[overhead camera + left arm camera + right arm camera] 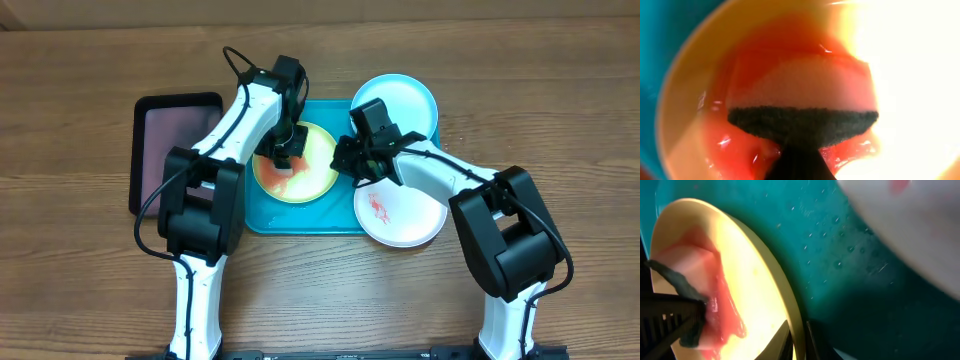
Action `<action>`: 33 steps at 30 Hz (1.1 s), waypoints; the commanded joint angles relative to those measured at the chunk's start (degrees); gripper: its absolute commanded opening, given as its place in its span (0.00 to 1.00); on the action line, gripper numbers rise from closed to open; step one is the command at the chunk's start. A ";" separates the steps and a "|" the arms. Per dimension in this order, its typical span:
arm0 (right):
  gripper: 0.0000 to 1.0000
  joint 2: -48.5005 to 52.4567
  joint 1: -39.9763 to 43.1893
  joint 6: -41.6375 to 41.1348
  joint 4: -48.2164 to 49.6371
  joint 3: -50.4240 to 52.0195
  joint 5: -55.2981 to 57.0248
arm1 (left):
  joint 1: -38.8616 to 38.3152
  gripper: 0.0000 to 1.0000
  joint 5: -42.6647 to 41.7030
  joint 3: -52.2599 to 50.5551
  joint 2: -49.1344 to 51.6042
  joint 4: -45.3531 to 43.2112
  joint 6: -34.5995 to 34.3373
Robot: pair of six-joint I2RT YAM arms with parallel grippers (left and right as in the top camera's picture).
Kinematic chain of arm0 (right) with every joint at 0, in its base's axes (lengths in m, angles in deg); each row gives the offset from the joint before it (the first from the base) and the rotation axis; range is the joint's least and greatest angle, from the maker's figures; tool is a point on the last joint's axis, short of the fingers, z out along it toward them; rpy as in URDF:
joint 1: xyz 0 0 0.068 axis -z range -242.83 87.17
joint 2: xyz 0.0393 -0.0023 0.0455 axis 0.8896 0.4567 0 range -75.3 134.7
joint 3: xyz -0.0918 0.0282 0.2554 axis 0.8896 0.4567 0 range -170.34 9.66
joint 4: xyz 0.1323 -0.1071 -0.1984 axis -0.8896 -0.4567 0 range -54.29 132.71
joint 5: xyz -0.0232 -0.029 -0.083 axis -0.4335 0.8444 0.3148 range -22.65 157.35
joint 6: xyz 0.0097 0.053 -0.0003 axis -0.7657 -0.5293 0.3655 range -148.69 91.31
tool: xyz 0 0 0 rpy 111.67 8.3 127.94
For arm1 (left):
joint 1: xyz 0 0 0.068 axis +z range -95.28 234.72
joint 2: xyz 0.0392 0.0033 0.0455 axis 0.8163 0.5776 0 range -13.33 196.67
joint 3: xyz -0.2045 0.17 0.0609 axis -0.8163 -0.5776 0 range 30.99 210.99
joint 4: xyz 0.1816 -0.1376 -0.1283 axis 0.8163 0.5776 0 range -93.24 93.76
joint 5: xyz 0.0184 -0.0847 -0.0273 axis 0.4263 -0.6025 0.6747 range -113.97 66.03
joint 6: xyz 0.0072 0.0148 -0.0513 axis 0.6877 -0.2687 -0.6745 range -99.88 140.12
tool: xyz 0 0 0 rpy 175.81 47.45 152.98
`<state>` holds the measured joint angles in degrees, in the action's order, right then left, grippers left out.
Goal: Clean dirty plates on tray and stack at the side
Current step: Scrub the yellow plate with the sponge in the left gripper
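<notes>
The yellow-green rimmed plate (310, 175) lies on the turquoise tray (258, 215) and is smeared with red-orange sauce. My left gripper (283, 152) is shut on a sponge (805, 102) with a dark scrub side, pressed onto the sauce on that plate (685, 95). My right gripper (348, 165) is shut on the plate's right rim (790, 305), one finger on each side. The white plate (405, 215) with a red smear lies at the tray's right edge. The light blue plate (405, 100) lies behind it.
A smaller black tray (175, 150) with a pinkish-brown inside stands left of the turquoise tray. The wooden table (80, 280) surrounds everything. Water droplets dot the tray floor (840, 255).
</notes>
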<state>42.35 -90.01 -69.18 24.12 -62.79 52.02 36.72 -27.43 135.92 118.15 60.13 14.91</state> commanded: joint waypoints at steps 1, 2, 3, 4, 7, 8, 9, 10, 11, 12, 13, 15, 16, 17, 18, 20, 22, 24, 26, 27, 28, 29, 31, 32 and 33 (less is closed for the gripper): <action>0.12 1.01 -0.66 -0.07 0.33 -1.03 -0.22 | -1.68 0.04 -9.40 -1.57 3.93 -3.43 -1.81; 0.12 1.01 -0.66 -0.04 0.33 -1.03 -0.24 | -1.49 0.04 -6.16 -1.53 3.93 -4.28 -5.95; 0.12 1.01 -0.66 -0.07 0.31 -1.03 -0.24 | -1.22 0.04 -1.53 -1.29 3.93 -4.96 -11.08; 0.12 1.01 -0.66 -0.07 0.33 -1.03 -0.24 | -1.09 0.04 2.34 -1.03 3.93 -5.18 -15.32; 0.12 1.01 -0.68 -0.07 0.31 -1.03 -0.26 | -1.05 0.04 12.11 0.50 3.93 -4.85 -24.15; 0.12 1.01 -0.68 -0.04 0.31 -1.03 -0.35 | -1.05 0.04 14.29 1.36 3.93 -4.39 -25.75; 0.11 1.01 -0.68 -0.04 0.31 -1.03 -0.35 | -1.16 0.04 15.37 1.90 3.93 -3.96 -26.58; 0.12 1.01 -0.68 -0.07 0.31 -1.03 -0.35 | -1.25 0.04 16.68 2.62 3.93 -3.30 -27.71; 0.12 1.01 -0.68 -0.04 0.31 -1.03 -0.35 | -1.36 0.04 17.81 3.48 3.93 -2.34 -28.74; 0.12 1.01 -0.68 -0.04 0.31 -1.03 -0.35 | -1.46 0.04 18.53 4.28 3.93 -1.33 -29.49; 0.12 1.01 -0.66 -0.04 0.31 -1.03 -0.35 | -1.53 0.04 18.71 5.05 3.93 -0.17 -29.66; 0.12 1.01 -0.66 -0.04 0.31 -1.03 -0.35 | -1.60 0.04 18.01 6.27 3.93 2.56 -29.40; 0.12 1.01 -0.66 -0.04 0.31 -1.03 -0.35 | -1.60 0.04 16.72 6.67 3.93 3.91 -28.52; 0.12 1.01 -0.66 -0.04 0.31 -1.03 -0.35 | -1.57 0.04 13.33 6.93 3.93 5.18 -25.57; 0.12 1.01 -0.66 -0.04 0.31 -1.03 -0.35 | -1.57 0.04 9.35 6.99 3.93 5.79 -21.94; 0.11 1.01 -0.66 -0.04 0.31 -1.03 -0.35 | -1.53 0.04 -0.50 6.99 3.93 6.12 -12.87; 0.11 1.01 -0.66 -0.04 0.33 -1.03 -0.35 | -1.53 0.04 -10.93 6.99 3.93 6.49 -3.21; 0.12 1.01 -0.66 -0.07 0.35 -1.03 -0.35 | -1.55 0.04 -15.69 6.99 3.93 6.62 1.73; 0.11 1.01 -0.66 -0.04 0.33 -1.03 -0.37 | -1.53 0.04 -15.41 6.99 3.93 5.60 1.46; 0.11 1.01 -0.66 -0.04 0.33 -1.03 -0.37 | -1.53 0.04 -15.15 6.99 3.93 4.61 0.87; 0.12 1.01 -0.66 -0.04 0.33 -1.03 -0.37 | -1.53 0.04 -13.79 6.99 3.93 3.28 -0.72; 0.11 1.01 -0.66 -0.04 0.33 -1.03 -0.37 | -1.53 0.04 -11.61 6.99 3.93 2.05 -2.99; 0.11 1.01 -0.66 -0.04 0.33 -1.03 -0.37 | -1.53 0.04 -3.58 6.99 3.96 -0.44 -9.68; 0.11 1.01 -0.66 -0.04 0.33 -1.03 -0.37 | -1.53 0.04 0.44 6.99 3.96 -1.16 -12.55; 0.11 1.01 -0.66 -0.04 0.33 -1.03 -0.37 | -1.53 0.04 4.90 6.99 3.96 -1.60 -15.54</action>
<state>42.35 -90.33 -69.20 24.65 -62.79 51.72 35.56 -34.12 142.06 120.64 60.46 8.11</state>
